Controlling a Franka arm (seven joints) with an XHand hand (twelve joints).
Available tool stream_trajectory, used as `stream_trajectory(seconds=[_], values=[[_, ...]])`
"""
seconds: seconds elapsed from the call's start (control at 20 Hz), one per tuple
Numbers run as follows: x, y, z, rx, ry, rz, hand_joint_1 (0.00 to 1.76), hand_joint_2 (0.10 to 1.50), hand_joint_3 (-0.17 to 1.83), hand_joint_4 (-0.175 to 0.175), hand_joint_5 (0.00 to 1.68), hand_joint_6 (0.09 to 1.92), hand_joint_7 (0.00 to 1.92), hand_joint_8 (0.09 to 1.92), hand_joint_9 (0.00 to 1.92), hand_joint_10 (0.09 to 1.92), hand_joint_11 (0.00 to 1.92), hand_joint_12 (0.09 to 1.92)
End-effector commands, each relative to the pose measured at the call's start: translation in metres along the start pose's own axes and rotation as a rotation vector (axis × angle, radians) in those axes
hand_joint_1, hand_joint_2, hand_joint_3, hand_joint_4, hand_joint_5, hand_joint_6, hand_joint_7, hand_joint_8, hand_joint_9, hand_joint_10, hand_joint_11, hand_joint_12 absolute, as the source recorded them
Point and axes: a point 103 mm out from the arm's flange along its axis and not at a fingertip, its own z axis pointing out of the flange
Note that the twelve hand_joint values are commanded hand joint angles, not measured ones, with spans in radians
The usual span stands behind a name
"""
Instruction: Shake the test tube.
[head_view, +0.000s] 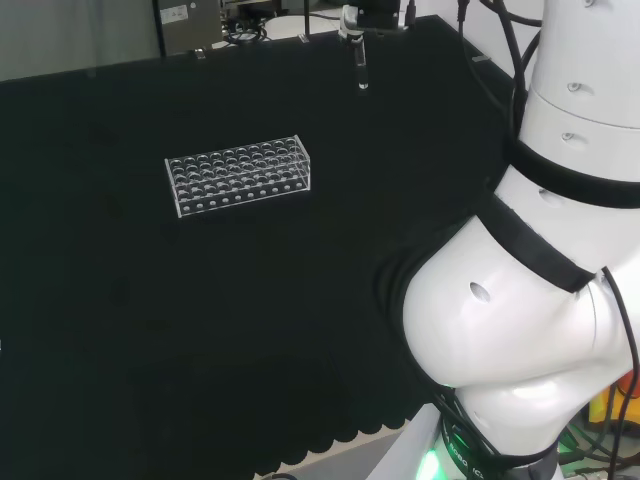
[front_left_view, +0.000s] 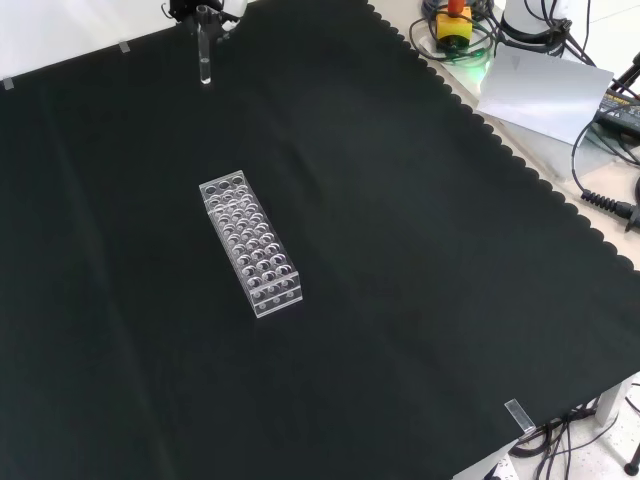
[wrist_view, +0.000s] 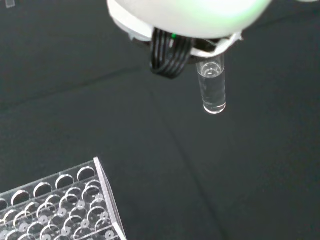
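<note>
Clear glass test tube (wrist_view: 212, 90), round-bottomed and upright, pinched at its top by the hand (head_view: 352, 22) above the cloth

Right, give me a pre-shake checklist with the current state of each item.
1. Test tube held by the hand: ok.
2. Tube lifted off the black cloth: ok.
3. Tube roughly upright: ok.
4. Tube well apart from the clear rack: ok.
5. Tube closed at the top: cannot tell, the hand hides it.
6. Liquid inside the tube: cannot tell.
</note>
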Motion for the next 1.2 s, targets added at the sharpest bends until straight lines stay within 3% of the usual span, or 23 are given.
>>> stream_trajectory(seconds=[0.05, 0.5, 0.75, 0.95, 1.2], values=[[0.037, -0.005, 0.007, 0.022, 0.035, -0.057, 1.32, 0.6, 0.78, -0.175, 1.24, 0.74, 1.29, 0.75, 1.52, 0.73, 1.11, 1.02], [0.166, -0.037, 0.02, 0.08, 0.092, -0.286, 1.32, 0.6, 0.78, -0.175, 1.24, 0.74, 1.29, 0.75, 1.52, 0.72, 1.11, 1.02], [0.219, -0.057, 0.011, 0.087, 0.124, -0.404, 1.32, 0.6, 0.78, -0.175, 1.24, 0.74, 1.29, 0.75, 1.52, 0.72, 1.11, 1.02], [0.232, -0.064, 0.008, 0.085, 0.125, -0.439, 1.32, 0.6, 0.78, -0.175, 1.24, 0.74, 1.29, 0.75, 1.52, 0.72, 1.11, 1.02], [0.207, -0.053, 0.006, 0.07, 0.102, -0.396, 1.32, 0.6, 0.78, -0.175, 1.24, 0.74, 1.29, 0.75, 1.52, 0.72, 1.11, 1.02]])
